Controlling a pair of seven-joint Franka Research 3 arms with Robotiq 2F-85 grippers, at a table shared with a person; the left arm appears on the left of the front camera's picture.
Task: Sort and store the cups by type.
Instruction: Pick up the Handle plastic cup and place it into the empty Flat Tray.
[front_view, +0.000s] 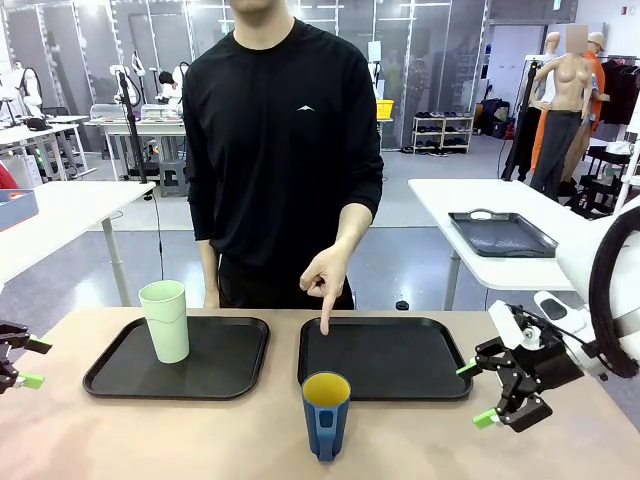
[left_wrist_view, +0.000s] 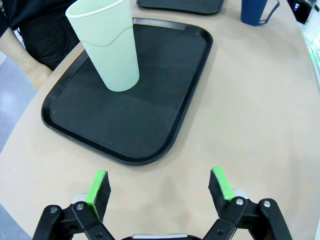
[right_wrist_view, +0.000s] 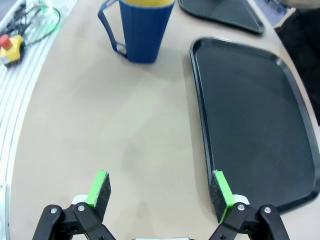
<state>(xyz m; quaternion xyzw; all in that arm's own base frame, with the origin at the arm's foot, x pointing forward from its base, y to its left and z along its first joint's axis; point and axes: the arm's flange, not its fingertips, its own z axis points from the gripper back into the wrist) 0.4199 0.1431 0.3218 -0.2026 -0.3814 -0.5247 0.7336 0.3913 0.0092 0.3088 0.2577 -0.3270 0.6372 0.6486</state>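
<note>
A tall pale mint-green tumbler (front_view: 165, 320) (left_wrist_view: 106, 44) stands upright on the left black tray (front_view: 120, 372) (left_wrist_view: 150, 120). A dark blue mug (front_view: 326, 414) (right_wrist_view: 141, 29) with a yellow inside and a handle stands on the bare table, in front of the right black tray (front_view: 400, 365) (right_wrist_view: 255, 115). The person's hand (front_view: 327, 278) points a finger down at the far left edge of that right tray. My left gripper (front_view: 22, 362) (left_wrist_view: 159, 186) is open at the table's left edge, near the left tray. My right gripper (front_view: 478, 394) (right_wrist_view: 161, 189) is open over the table right of the mug.
The person stands at the far side of the table, between the two trays. A second white table (front_view: 500, 200) with another black tray stands behind on the right. Bare tabletop (front_view: 200, 440) lies in front of both trays.
</note>
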